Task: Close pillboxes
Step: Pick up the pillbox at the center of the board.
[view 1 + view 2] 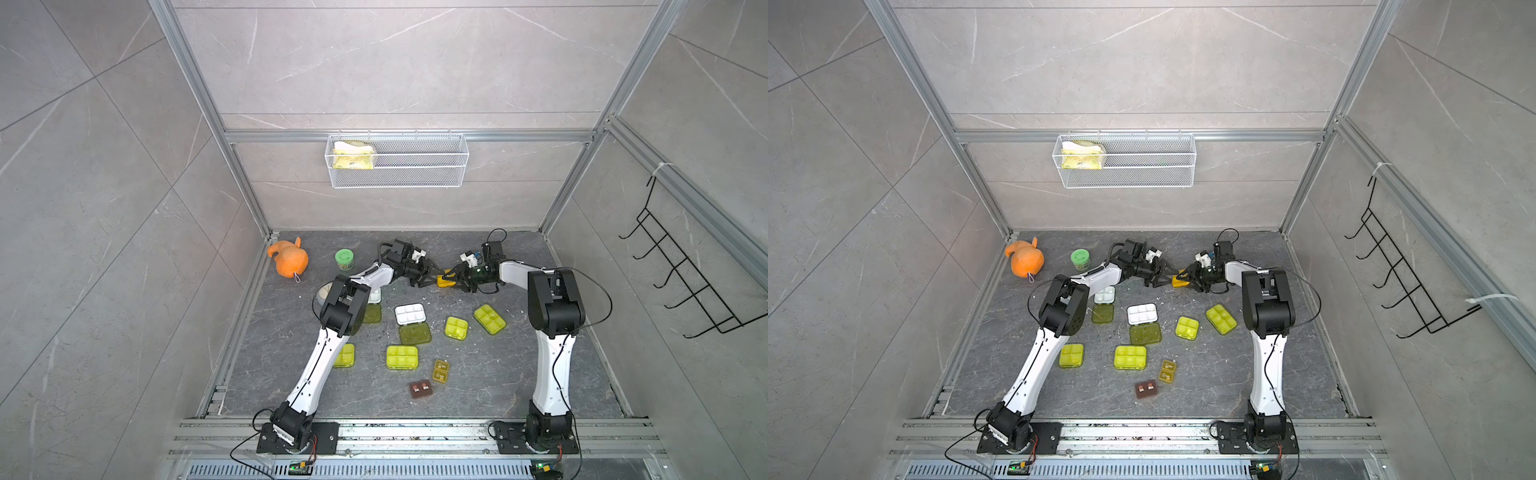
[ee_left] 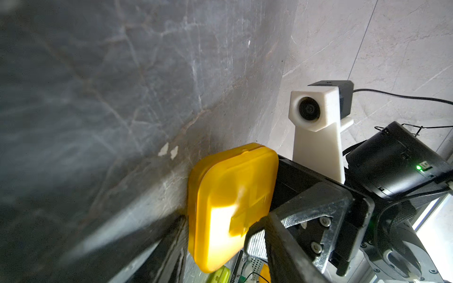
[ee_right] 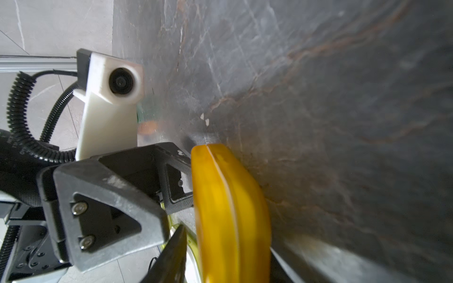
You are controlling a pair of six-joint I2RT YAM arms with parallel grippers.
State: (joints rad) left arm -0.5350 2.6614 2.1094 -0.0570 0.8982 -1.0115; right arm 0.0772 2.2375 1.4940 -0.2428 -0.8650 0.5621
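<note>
The orange pillbox [image 1: 445, 284] is tipped up on edge at the table's [image 1: 478, 374] far middle, directly between your grippers; the left gripper [image 1: 430, 277] stands part-spread at its edge, empty; the right gripper [image 1: 456, 279] straddles it, though you cannot tell whether it pinches; only the right wrist view shows the lid seam, apparently shut.

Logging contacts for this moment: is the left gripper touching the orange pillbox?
Touching. In the right wrist view the left gripper has a fingertip butted against the orange pillbox, no gap.
</note>
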